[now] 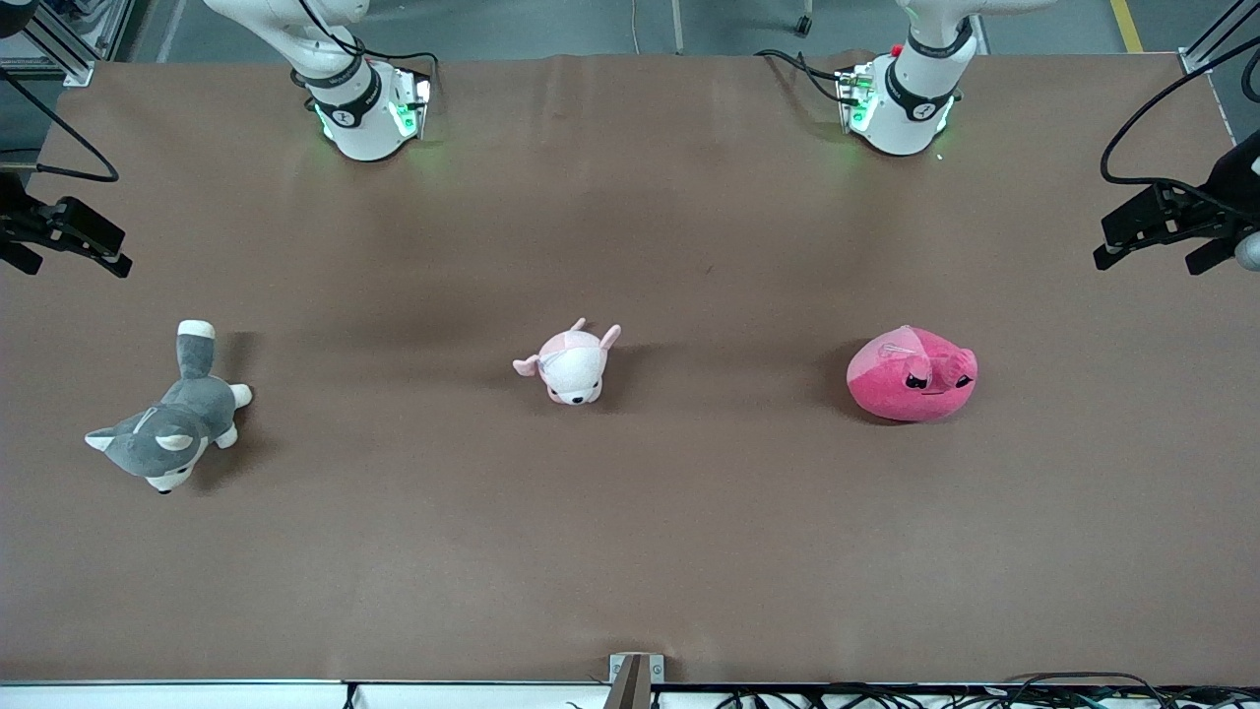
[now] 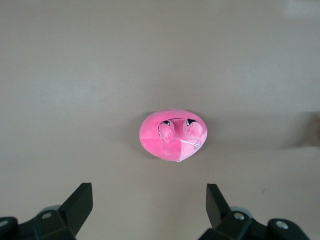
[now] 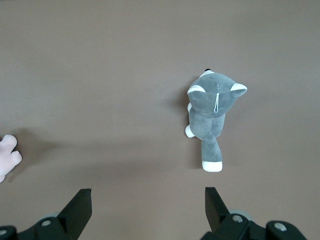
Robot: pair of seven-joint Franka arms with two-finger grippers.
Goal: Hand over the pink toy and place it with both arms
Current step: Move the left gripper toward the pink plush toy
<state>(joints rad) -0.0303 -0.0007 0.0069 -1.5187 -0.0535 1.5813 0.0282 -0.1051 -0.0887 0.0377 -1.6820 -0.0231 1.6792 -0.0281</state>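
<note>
Front view: three plush toys are counted on the brown table, one pink toy toward the left arm's end, one pale pink-and-white plush mid-table, one grey husky toward the right arm's end. Two grippers, left gripper and right gripper, are held spread and empty, over the pink toy and the husky respectively.

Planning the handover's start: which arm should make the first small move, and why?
Probably the left arm: lower the left gripper, fingers open, toward the pink toy, which lies untouched on the table at that arm's end and shows in its wrist view. The right gripper, also open, looks down on the grey husky plush.
</note>
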